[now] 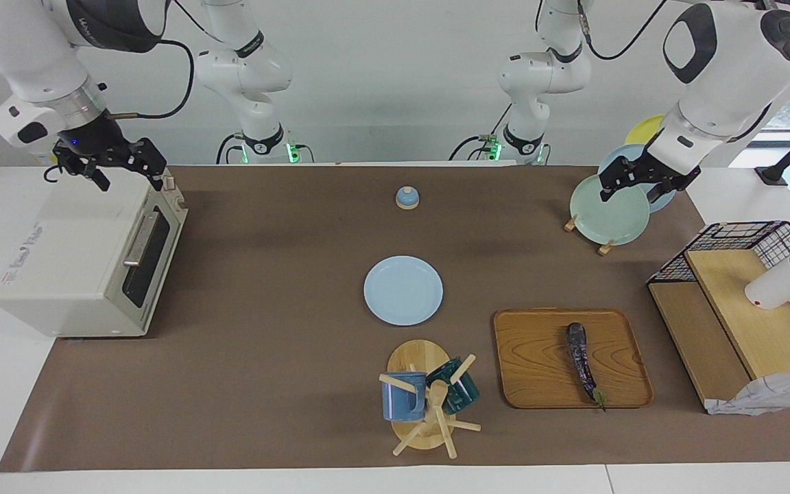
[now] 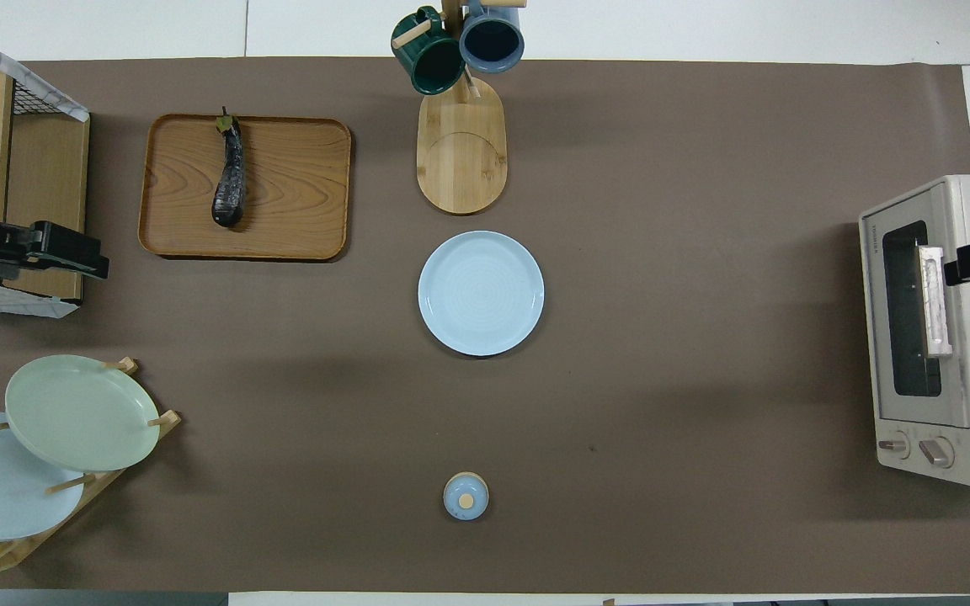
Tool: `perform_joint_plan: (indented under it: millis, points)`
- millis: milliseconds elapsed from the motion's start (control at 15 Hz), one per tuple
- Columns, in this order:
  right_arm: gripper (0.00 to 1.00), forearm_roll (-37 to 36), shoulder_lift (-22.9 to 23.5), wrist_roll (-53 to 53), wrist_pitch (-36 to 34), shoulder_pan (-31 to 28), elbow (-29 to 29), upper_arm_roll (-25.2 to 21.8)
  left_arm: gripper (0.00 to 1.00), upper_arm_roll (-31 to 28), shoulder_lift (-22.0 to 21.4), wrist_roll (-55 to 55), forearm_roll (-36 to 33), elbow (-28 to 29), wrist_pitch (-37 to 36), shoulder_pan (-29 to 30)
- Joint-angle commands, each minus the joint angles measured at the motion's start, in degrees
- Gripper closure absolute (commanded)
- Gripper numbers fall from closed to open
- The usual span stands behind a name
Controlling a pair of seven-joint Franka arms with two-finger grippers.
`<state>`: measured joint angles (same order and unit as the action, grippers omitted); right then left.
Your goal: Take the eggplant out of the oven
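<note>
The dark purple eggplant [image 1: 581, 362] lies on a wooden tray [image 1: 532, 363] at the left arm's end of the table; it also shows in the overhead view [image 2: 230, 177]. The off-white oven [image 1: 73, 261] stands at the right arm's end with its glass door shut [image 2: 906, 307]. My right gripper [image 1: 127, 180] hangs open and empty over the oven's top, by the door's upper edge [image 2: 956, 268]. My left gripper [image 1: 631, 194] is open and empty, up in the air between the wooden shelf and the plate rack [image 2: 98, 259].
A light blue plate [image 1: 403, 290] lies mid-table. A mug tree [image 1: 426, 398] with two mugs stands farther from the robots. A plate rack [image 1: 604, 206], a wire basket with a wooden shelf [image 1: 731, 309] and a small blue lid [image 1: 407, 197] are also on the table.
</note>
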<state>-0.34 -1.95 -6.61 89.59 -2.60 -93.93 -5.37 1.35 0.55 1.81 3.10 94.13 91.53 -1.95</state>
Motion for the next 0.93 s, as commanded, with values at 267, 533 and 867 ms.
perform_joint_plan:
  millis: [267, 533, 867]
  points:
    - [0.0, 1.31, -0.78, -1.48, 0.15, -0.38, -0.73, 0.27, 0.0, 0.49, -1.78, 0.65, -4.06, -1.23, -1.71, 1.06]
    - [0.0, 1.31, -0.78, -1.48, 0.15, -0.38, -0.73, 0.27, 0.0, 1.29, -1.78, 0.48, -3.98, -1.23, -1.18, 1.6]
    - [0.0, 1.31, -0.78, -1.39, 0.15, -0.38, -0.73, 0.27, 0.0, 1.03, -1.69, 0.92, -3.89, -1.23, -1.18, 1.69]
